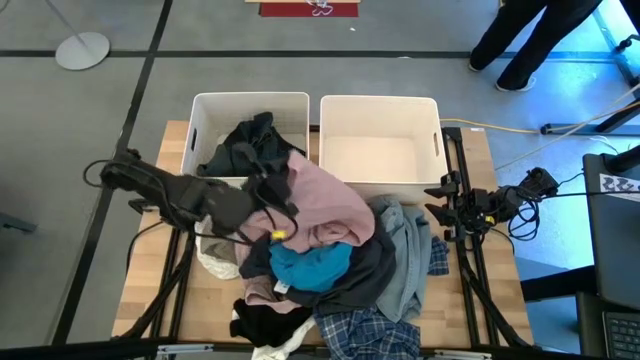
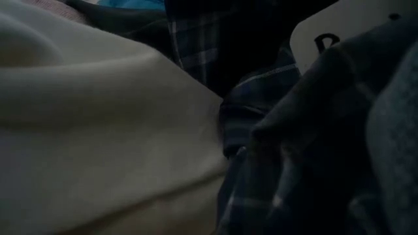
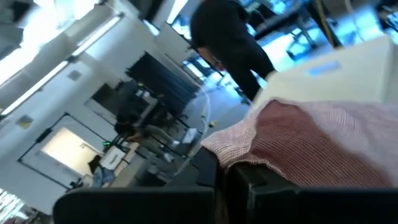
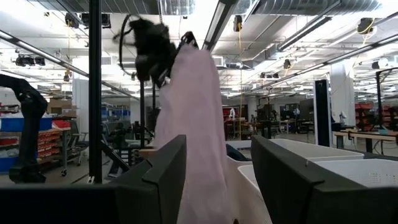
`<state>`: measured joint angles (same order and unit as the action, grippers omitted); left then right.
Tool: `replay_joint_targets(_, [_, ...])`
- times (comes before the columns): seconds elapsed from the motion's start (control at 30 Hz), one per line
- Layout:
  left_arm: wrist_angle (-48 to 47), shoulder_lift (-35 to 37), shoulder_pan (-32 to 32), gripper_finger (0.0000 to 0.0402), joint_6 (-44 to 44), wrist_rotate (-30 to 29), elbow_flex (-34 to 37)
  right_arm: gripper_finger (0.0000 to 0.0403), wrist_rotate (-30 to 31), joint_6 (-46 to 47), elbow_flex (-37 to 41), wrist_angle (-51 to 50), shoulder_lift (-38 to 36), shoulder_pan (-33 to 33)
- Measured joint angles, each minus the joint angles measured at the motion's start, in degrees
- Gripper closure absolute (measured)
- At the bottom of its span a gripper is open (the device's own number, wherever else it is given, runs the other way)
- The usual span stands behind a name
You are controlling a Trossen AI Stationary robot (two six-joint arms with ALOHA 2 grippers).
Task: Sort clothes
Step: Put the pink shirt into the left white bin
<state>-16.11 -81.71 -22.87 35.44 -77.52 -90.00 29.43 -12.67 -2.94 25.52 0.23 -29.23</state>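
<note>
Pink garment pinched up in my left gripper, with both bins just past it.

I have the left gripper (image 1: 272, 200) closed tight on the pink garment (image 1: 325, 205), lifted above the pile of clothes (image 1: 320, 270) heaped on the tabletop (image 1: 150, 290); from the right wrist view the cloth hangs long and straight down from the pinch. The left bin (image 1: 205, 115) already holds dark clothes and lies directly beyond my gripper, while the empty right bin (image 1: 380, 150) sits just beside it, to the right. I judge the next swing turns on that choice, and a light piece points to the right bin. My right gripper (image 1: 440, 200) waits at the tabletop's right edge, fingers apart, holding nothing.
</note>
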Motion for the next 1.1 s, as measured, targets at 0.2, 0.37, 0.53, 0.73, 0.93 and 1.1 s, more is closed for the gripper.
replay_joint_targets(0.2, [22.24,5.74,0.09,0.04,19.57,-1.77,0.0,0.0221,0.0,0.0,0.0,-0.02,0.0,0.0])
replay_joint_targets(0.37, [44.13,9.69,1.24,0.04,34.95,3.32,0.0,0.0221,0.62,-0.01,0.0,0.0,0.01,0.0])
replay_joint_targets(0.53, [55.45,12.46,4.36,0.0401,41.56,9.13,0.0,0.0221,1.5,0.0,0.0,0.01,0.0,0.0])
replay_joint_targets(0.73, [55.94,13.64,13.51,0.04,41.69,8.42,0.0,0.0221,1.49,-0.02,0.0,-0.02,0.0,0.02])
replay_joint_targets(0.93, [52.05,12.03,21.97,0.0399,39.82,8.42,0.28,0.0221,1.5,-0.02,0.0,-0.08,0.0,0.02])
replay_joint_targets(1.1, [40.5,11.43,29.01,0.0399,29.16,8.55,2.23,0.0221,1.48,-0.07,0.0,-0.12,0.02,0.02])
